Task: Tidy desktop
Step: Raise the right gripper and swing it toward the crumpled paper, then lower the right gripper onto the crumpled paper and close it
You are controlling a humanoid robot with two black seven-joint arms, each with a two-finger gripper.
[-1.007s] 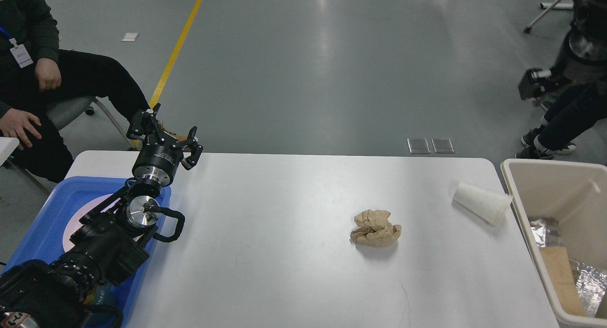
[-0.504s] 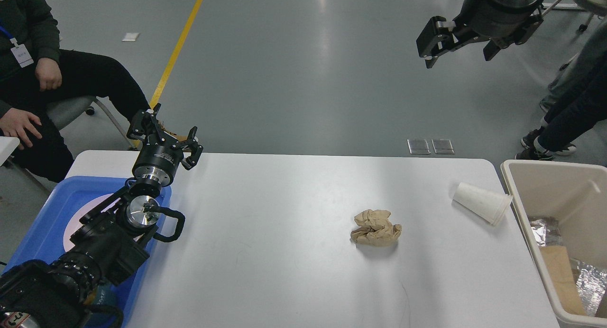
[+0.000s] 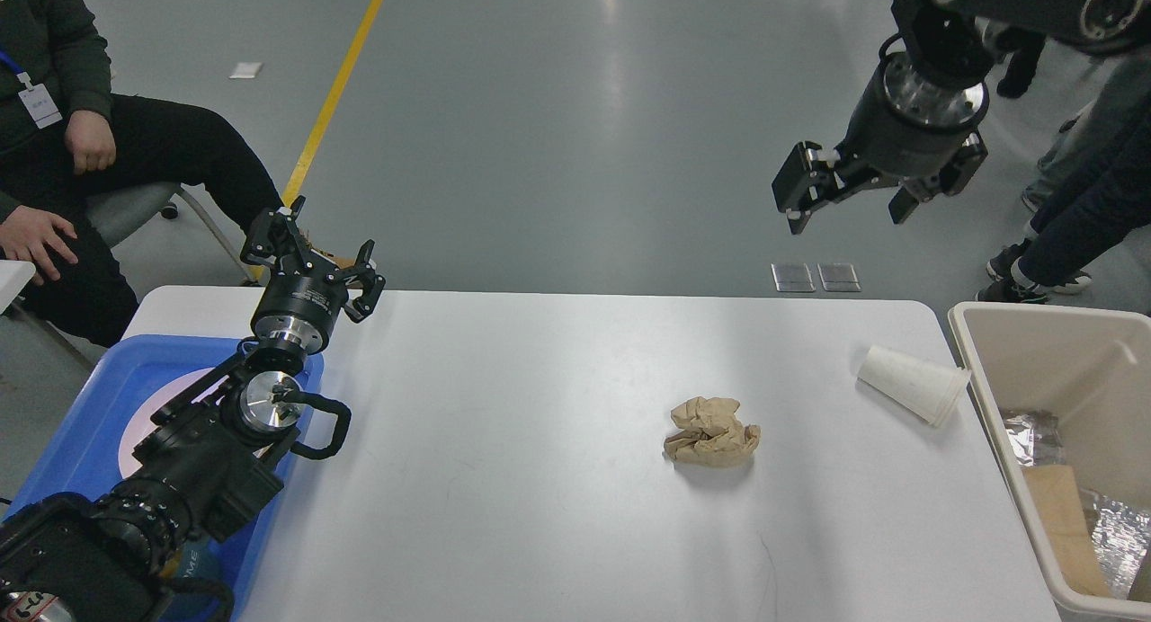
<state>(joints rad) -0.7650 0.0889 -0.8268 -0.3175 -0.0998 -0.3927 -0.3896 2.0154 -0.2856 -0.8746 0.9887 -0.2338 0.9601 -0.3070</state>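
Head view shows me the desktop filling the lower middle of the frame, a wide white tabletop with rounded corners. Near its right half, roughly midway between the far and near edges, lies a crumpled brown paper ball. Closer to the right edge, a white paper cup lies on its side, its mouth pointing toward the beige bin that stands just beside that edge; the bin holds foil and brown cardboard scraps. Over the left edge sits a blue tray with a pale round plate partly hidden by my left arm. My left gripper is raised above the far left corner of the tabletop, fingers spread and holding nothing. My right gripper hangs in the air beyond the far edge, above the floor, its fingers also spread apart and empty. A seated person is beyond the far left corner.
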